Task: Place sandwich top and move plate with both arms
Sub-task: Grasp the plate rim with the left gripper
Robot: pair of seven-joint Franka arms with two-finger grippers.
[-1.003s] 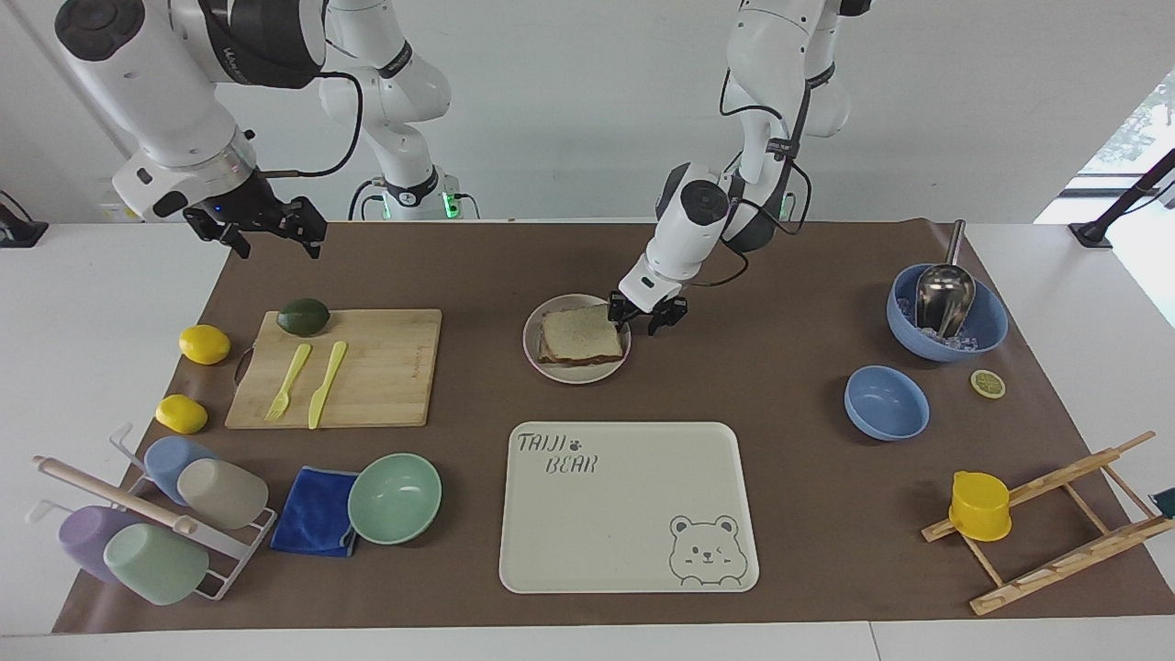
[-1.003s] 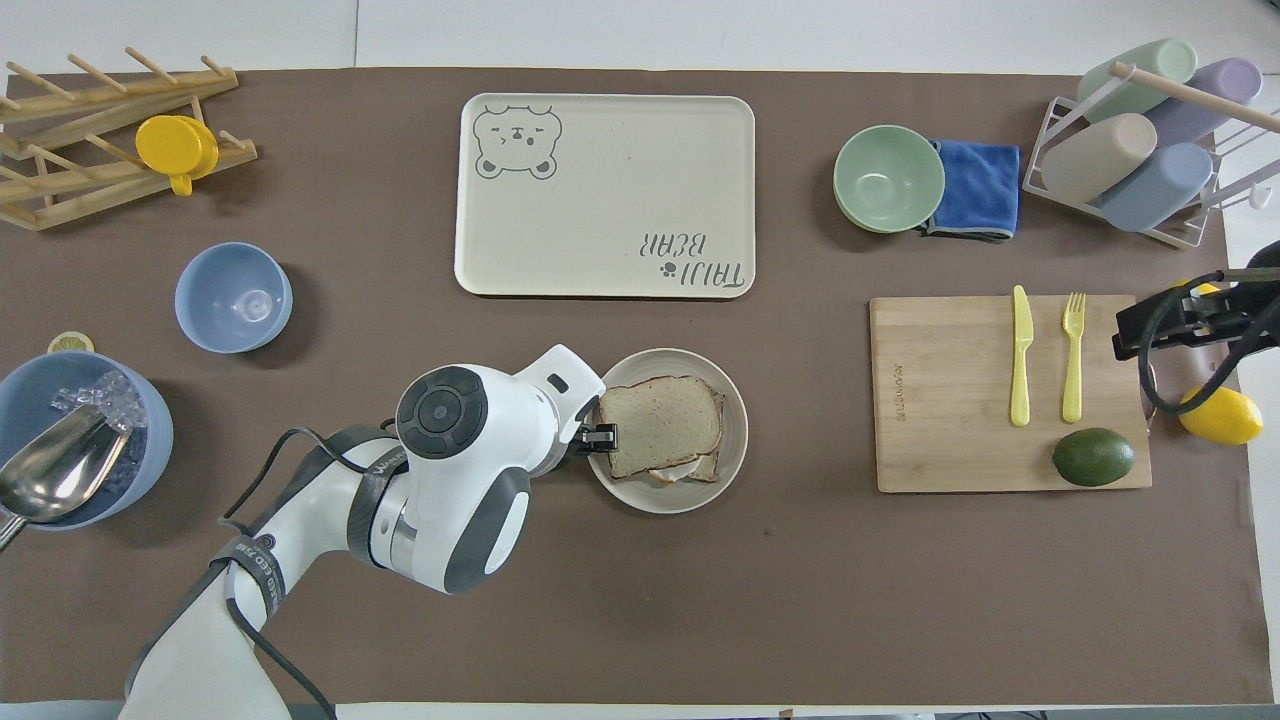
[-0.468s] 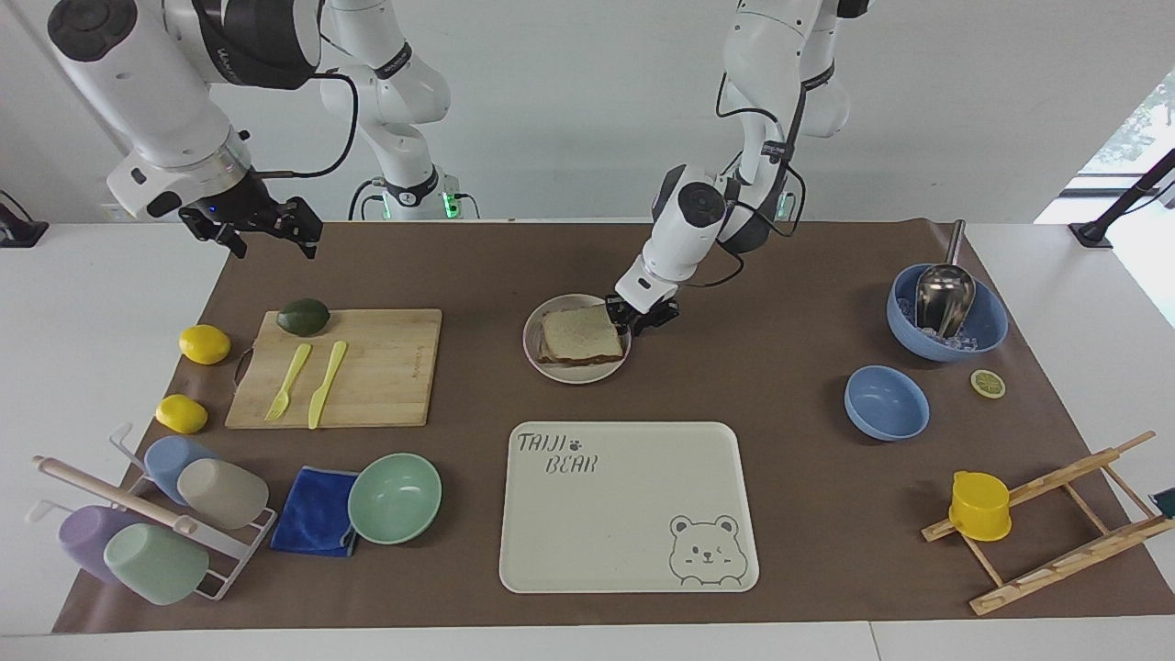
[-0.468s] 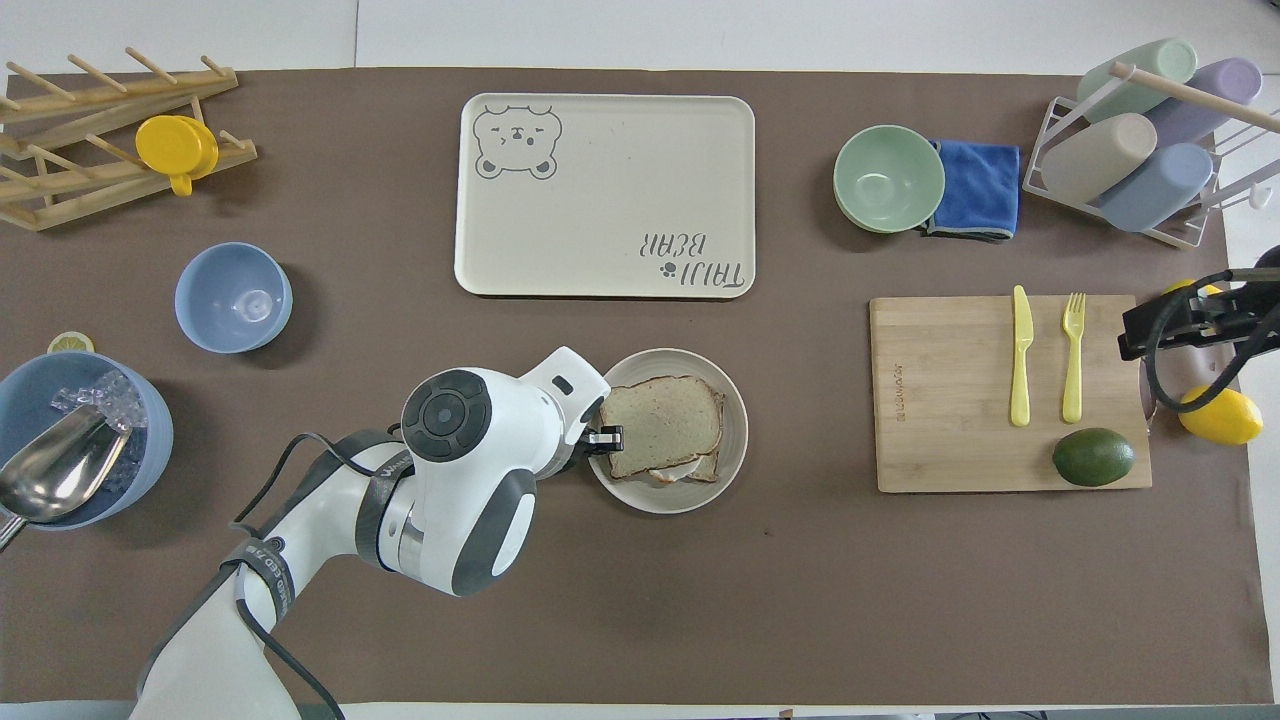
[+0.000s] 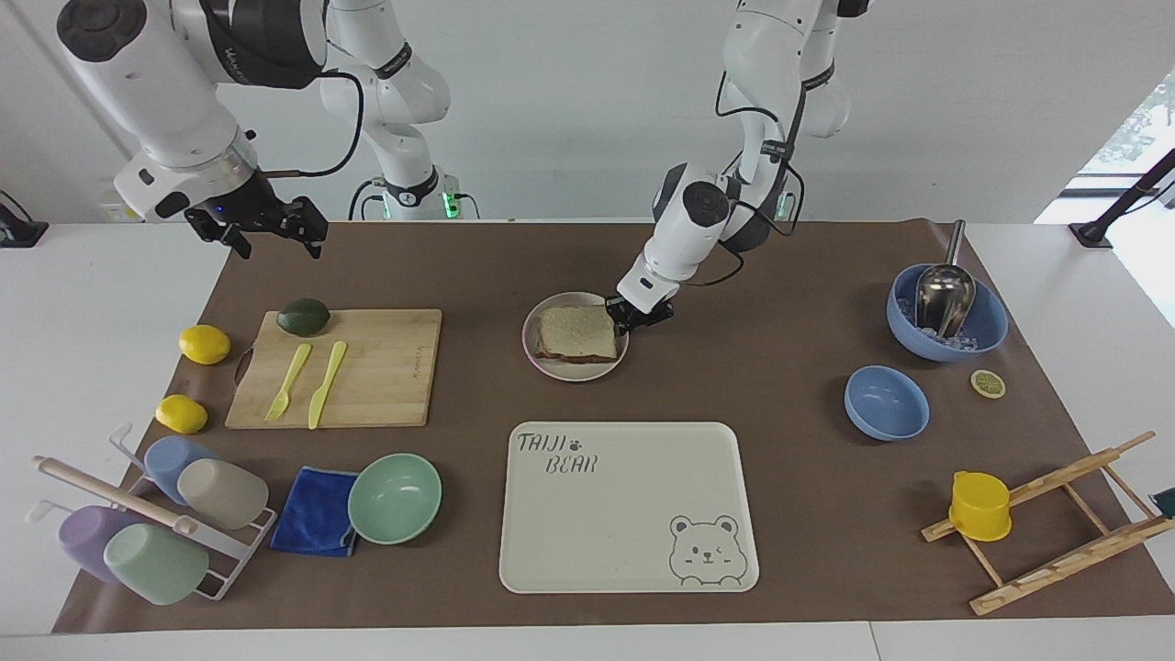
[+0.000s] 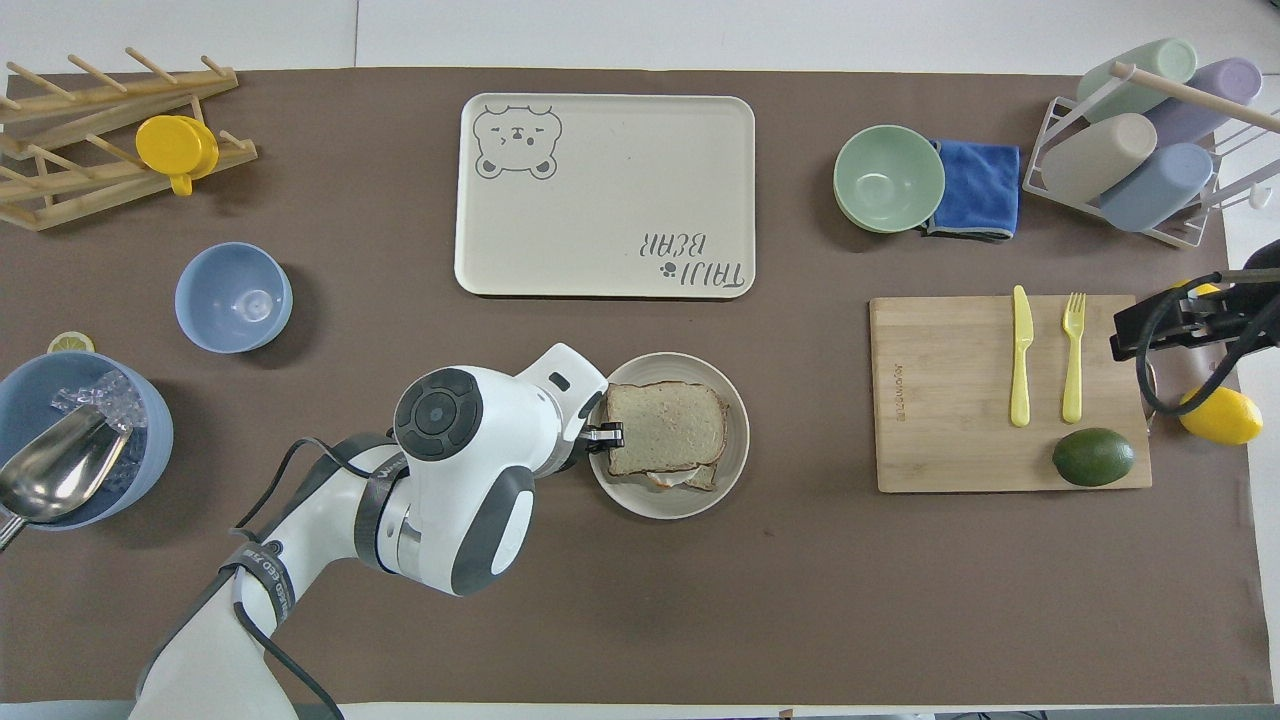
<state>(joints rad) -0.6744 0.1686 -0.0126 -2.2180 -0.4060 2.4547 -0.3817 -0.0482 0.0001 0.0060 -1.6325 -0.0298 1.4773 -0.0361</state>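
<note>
The small round cream plate (image 5: 569,372) sits mid-table, nearer to the robots than the bear tray. The sandwich top (image 5: 576,332), a plain brown-crusted bread slice, lies flat on a lower slice on the plate. A little white shows under it in the overhead view (image 6: 665,428). My left gripper (image 5: 636,317) is down at the plate's rim on the left arm's side, and its fingers pinch the rim (image 6: 605,435). My right gripper (image 5: 271,237) is open and empty. It hangs in the air over the mat's edge beside the cutting board.
The bear tray (image 5: 624,514) lies just farther from the robots than the plate. A wooden cutting board (image 5: 386,367) with an avocado, a yellow fork and a yellow knife lies toward the right arm's end. Blue bowls (image 5: 886,402) stand toward the left arm's end.
My left gripper's fingers have closed onto the plate's rim. The plate and the bread have shifted and turned slightly. My right gripper has only wavered in place.
</note>
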